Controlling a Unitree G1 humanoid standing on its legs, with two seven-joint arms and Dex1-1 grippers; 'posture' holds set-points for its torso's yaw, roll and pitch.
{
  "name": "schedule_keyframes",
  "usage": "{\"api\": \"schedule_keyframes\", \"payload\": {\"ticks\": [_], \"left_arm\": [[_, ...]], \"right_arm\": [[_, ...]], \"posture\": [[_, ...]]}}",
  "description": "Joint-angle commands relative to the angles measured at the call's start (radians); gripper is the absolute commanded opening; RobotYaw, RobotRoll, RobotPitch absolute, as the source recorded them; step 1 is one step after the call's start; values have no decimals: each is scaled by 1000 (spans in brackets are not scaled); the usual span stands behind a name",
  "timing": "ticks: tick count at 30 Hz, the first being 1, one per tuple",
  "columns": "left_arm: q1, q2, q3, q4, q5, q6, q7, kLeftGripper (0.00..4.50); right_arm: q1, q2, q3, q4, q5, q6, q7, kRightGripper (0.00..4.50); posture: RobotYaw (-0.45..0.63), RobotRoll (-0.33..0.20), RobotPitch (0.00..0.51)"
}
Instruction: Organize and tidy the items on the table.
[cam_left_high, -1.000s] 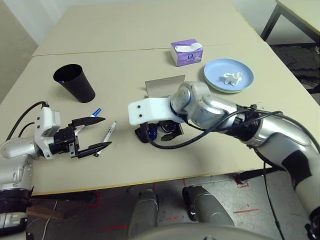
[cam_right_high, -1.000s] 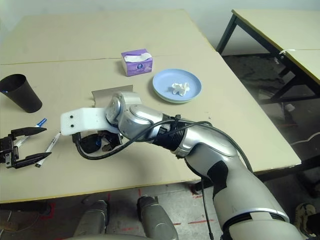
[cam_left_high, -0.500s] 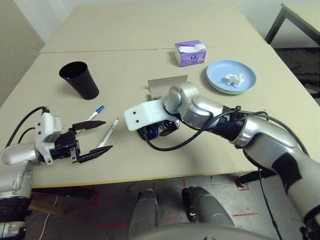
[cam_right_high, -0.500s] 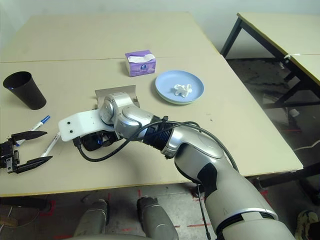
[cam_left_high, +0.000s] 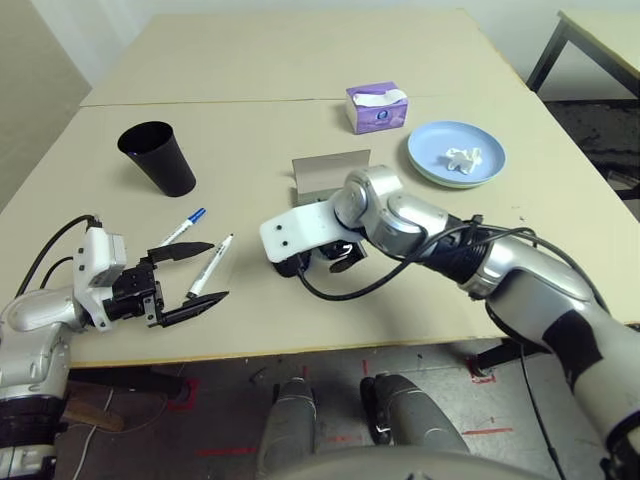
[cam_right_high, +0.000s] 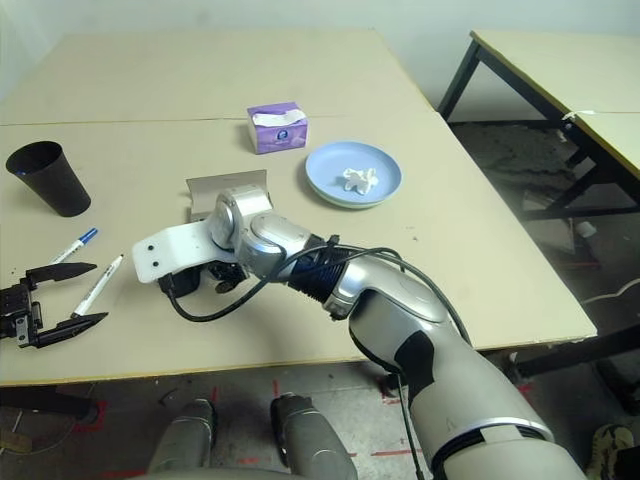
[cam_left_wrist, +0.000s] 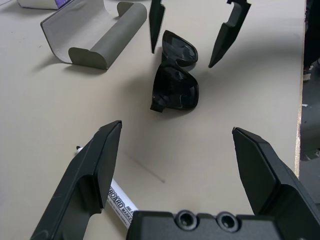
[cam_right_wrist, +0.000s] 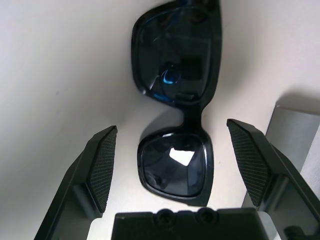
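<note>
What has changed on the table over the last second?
Little. The right hand has settled a touch lower, open, over the black sunglasses, which it has not gripped. The left hand shifted slightly toward the table's near edge; the pens, cup, plate and glasses case stayed put.

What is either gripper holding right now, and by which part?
Nothing. The right gripper is open over the black sunglasses, and the left gripper is open too.

From the head views the right forearm and white wrist plate cover most of the black sunglasses (cam_left_wrist: 175, 75). Marker pen (cam_left_wrist: 120, 202) is cut off by the left tool's finger in the left wrist view; cap colour can't be told there. Glasses case (cam_right_wrist: 295, 145) is clipped at pic edge.
</note>
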Motion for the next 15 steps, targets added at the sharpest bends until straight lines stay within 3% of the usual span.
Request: {"api": "schedule_keyframes", "payload": {"ticks": [1,15], "left_arm": [[16,-7,8,3,1,-10,-10,4500],[22,-18,3,11,2,-23,-18,4500]], "right_arm": [[-1,25,-39,36,-5,8,-12,4472],[10,27,-52,73,-49,-39,5,4472]], "posture": [[-9,0,149],[-12,0,154]]}}
